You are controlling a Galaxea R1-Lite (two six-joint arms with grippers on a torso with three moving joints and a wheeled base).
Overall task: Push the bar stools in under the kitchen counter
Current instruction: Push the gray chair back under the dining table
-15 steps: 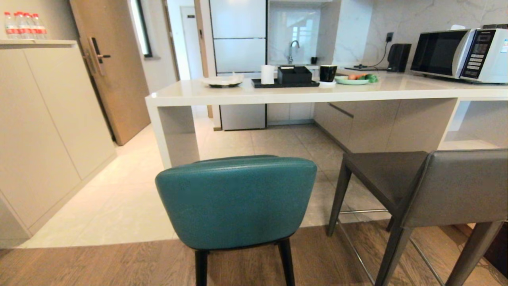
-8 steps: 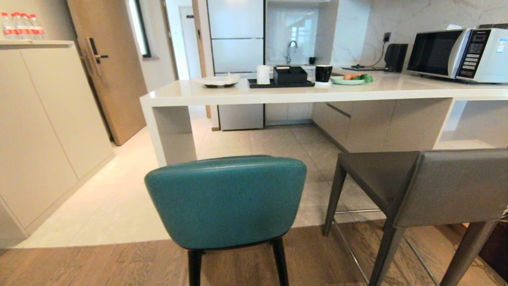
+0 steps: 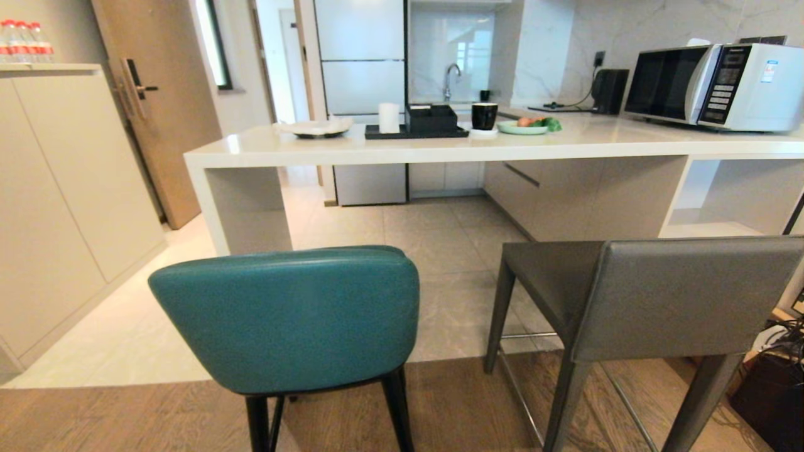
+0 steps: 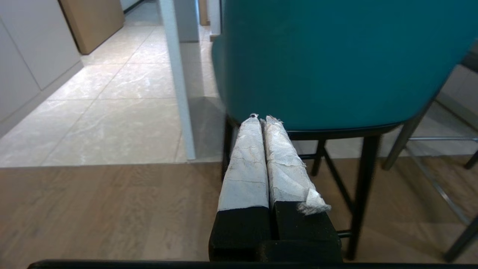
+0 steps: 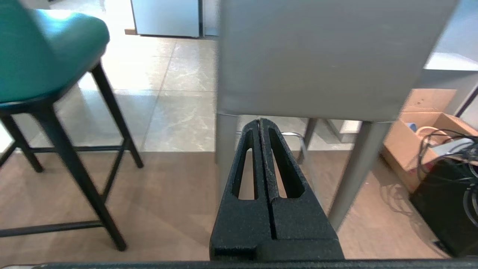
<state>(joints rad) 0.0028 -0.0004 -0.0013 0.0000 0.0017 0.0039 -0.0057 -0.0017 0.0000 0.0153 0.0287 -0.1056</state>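
Standing clear of the long glossy white stone-topped kitchen counter (image 3: 402, 150), both stools in the head view have their backs turned to the robot, which suits a push from behind. The teal leather stool with rounded back and thin black legs (image 3: 286, 317) sits in front of the counter's open span, near its white slab side panel; none of it is under the top. The grey leather square-backed stool with grey legs (image 3: 659, 301) stands further along the counter toward the open white shelves (image 3: 716, 201), also wholly outside. On the counter rest a black tray (image 3: 414, 132), a black mug (image 3: 484, 116), a green plate of vegetables (image 3: 524, 127) and a white microwave (image 3: 716, 85). Pale tiles run beneath the counter; the stools' rear legs stand on brown wood flooring. Neither arm appears here.

From the left wrist view, the left gripper (image 4: 262, 118), its fingers wrapped in worn white tape, is pressed together on nothing. It sits low behind the teal stool's back, short of contact, pointing toward the counter. Judged placement: closed fingers form a blunt pusher.

From the right wrist view, the right gripper (image 5: 260, 121), black with slotted fingers, is likewise closed and empty, aimed at the lower edge of the grey stool's back and apart from it. A cardboard box (image 5: 425, 130) and loose cables (image 5: 455, 149) lie on the wood floor beside this stool, away from the counter.
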